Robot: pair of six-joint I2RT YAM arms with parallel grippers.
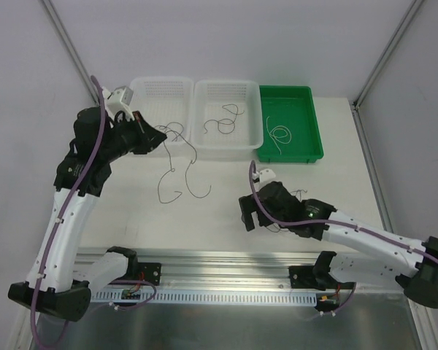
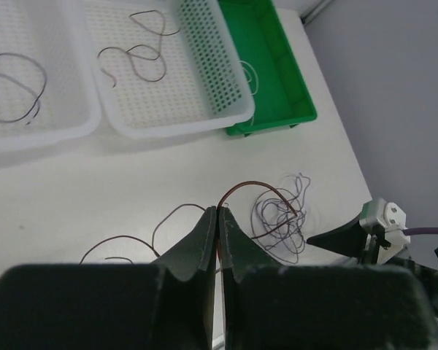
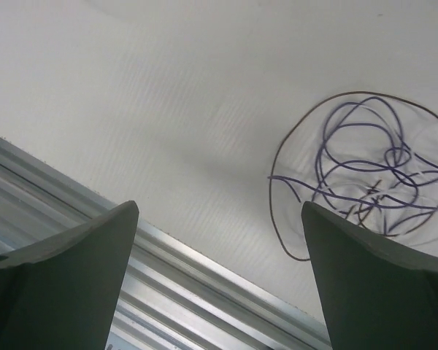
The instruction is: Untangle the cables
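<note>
Left fingers (image 2: 198,244) pinch a brown cable (image 2: 250,183); right fingers (image 3: 73,251) spread wide over the tangled clump (image 3: 365,173) on the worktop (image 3: 131,87).

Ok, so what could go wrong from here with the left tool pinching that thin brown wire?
First, the thin brown wire in the shut left tool hangs apart from the tangled clump of purple and dark wires. The right tool is open by it, not pinning it, and a pull on the wire won't loosen the clump. Second, the clump lies near the grooved metal rail; strands could snag there.
</note>
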